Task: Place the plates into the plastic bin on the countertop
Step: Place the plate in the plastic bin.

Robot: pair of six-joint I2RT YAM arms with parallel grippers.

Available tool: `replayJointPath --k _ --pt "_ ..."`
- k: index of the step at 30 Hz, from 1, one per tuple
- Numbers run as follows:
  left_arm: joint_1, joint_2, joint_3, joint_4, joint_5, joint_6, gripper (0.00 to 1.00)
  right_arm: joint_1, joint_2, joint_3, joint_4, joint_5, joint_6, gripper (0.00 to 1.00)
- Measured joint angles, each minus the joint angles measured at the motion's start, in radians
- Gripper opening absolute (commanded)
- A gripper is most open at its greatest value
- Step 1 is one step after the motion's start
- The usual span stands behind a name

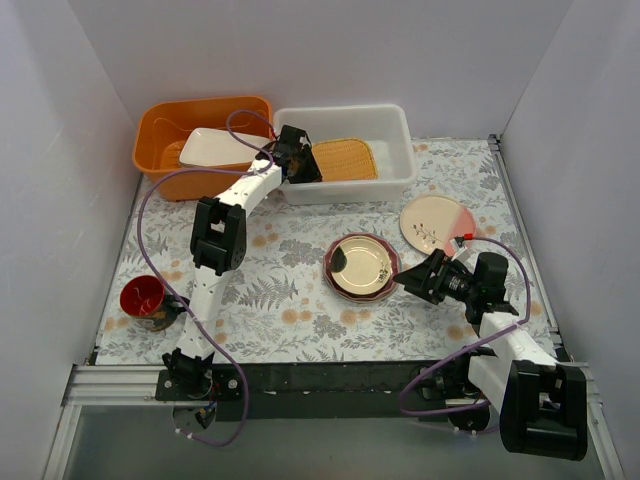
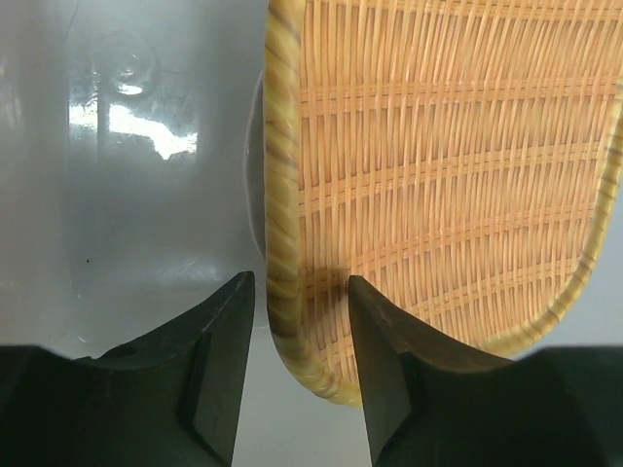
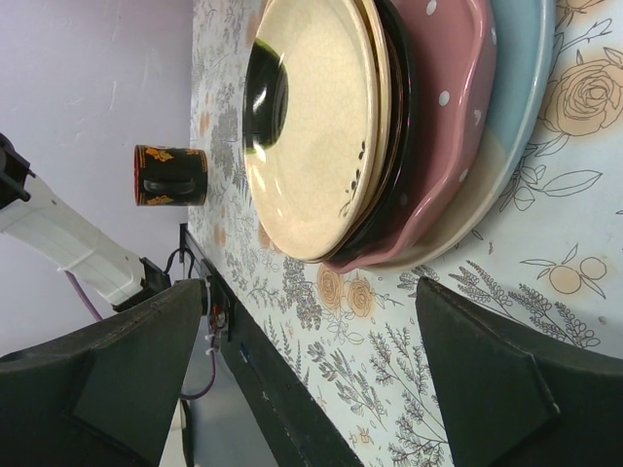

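My left gripper (image 2: 297, 292) stands released, jaws straddling the braided rim of the orange woven-look squarish plate (image 2: 438, 175) with a gap on either side. That plate lies inside the white translucent plastic bin (image 1: 395, 125) at top centre. My right gripper (image 3: 310, 292) gapes wide, holding nothing, and faces the stack of round plates (image 1: 361, 267) mid-frame. I judge those glazed, slick, chippable and heavy together, so I'd take the top cream one by its rim. A cream-and-pink plate (image 1: 438, 222) lies alone, right of centre. The fern-printed countertop (image 1: 280, 290) looks flat and smooth; white walls close round.
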Motion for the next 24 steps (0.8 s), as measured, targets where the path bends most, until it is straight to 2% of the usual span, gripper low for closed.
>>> replayJointPath --k 4,5,7,8,11,12,24 --pt "0.000 0.000 -0.006 0.001 -0.004 0.007 0.53 0.000 -0.003 0.000 -0.001 0.000 0.000 0.98" --pt "0.000 0.000 -0.006 0.001 -0.003 0.011 0.62 0.000 -0.004 0.000 -0.001 0.000 0.000 0.98" --pt "-0.001 0.000 -0.007 0.001 -0.004 0.023 0.71 0.000 -0.005 0.000 -0.001 0.000 0.000 0.98" --pt "-0.005 -0.002 -0.007 0.001 -0.009 0.025 0.80 0.000 -0.008 0.000 -0.002 0.000 0.000 0.98" --pt "-0.015 -0.013 -0.013 0.003 -0.014 0.038 0.91 0.000 -0.019 0.000 -0.004 0.000 0.000 0.98" --pt "-0.018 -0.019 -0.014 0.001 -0.021 0.041 0.98 0.000 -0.023 0.000 -0.005 0.000 0.000 0.98" --pt "-0.009 -0.163 -0.023 -0.032 -0.038 0.064 0.98 0.000 -0.072 0.000 -0.051 0.002 -0.002 0.98"
